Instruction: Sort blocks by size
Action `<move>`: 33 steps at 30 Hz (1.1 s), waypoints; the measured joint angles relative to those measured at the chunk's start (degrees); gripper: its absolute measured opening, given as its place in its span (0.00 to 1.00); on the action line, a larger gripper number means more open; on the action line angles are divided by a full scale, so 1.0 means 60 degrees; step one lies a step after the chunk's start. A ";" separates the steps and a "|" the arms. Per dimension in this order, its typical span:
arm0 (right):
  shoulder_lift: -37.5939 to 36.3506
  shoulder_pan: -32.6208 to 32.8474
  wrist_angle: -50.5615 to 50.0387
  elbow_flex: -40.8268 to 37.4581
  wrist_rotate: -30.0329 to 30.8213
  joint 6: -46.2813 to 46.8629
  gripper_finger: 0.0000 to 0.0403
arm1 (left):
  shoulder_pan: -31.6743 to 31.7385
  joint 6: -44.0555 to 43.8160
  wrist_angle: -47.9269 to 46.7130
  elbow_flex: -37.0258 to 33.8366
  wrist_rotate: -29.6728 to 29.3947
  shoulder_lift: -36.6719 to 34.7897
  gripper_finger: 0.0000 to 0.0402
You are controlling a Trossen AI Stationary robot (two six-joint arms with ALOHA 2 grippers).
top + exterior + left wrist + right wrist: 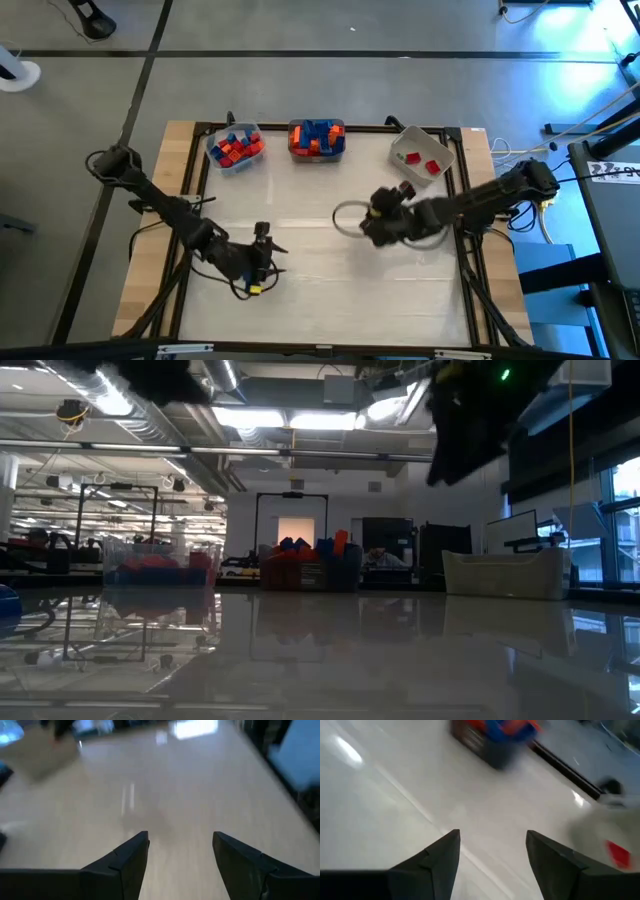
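Observation:
The blocks lie in three bins along the table's far edge: red and blue ones in a clear bin (235, 148) at the far left, red, orange and blue ones in a dark bin (317, 139) at the far middle, and a few red and one green in a white bin (421, 157) at the far right. My left gripper (180, 851) is open and empty over the bare table near the front left (268, 246). My right gripper (492, 851) is open and empty above the table right of centre (372, 222), short of the dark bin (492, 737).
The white table top (320, 290) has free room in its middle and near part. A dark frame rail (190, 180) runs around it. Cables lie near both arms. The white bin's edge with a red block (619, 854) shows in the right wrist view.

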 joint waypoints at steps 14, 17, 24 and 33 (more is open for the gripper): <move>0.1294 0.2887 0.4213 -0.1078 0.1676 0.0022 0.56 | -0.1041 -0.5074 -0.5157 0.1100 0.1428 0.0853 0.52; 0.1672 0.2906 0.4466 -0.1132 0.1679 0.0023 0.56 | -0.1312 -0.5756 -0.5750 0.1080 0.1454 0.1018 0.52; 0.2432 0.2746 0.4823 -0.1129 0.1662 0.0022 0.56 | -0.1668 -0.6278 -0.6141 0.1076 0.1616 0.1668 0.52; 0.2684 0.2746 0.4954 -0.1129 0.1378 0.0022 0.56 | -0.1669 -0.6422 -0.5080 0.0370 0.2345 0.2417 0.52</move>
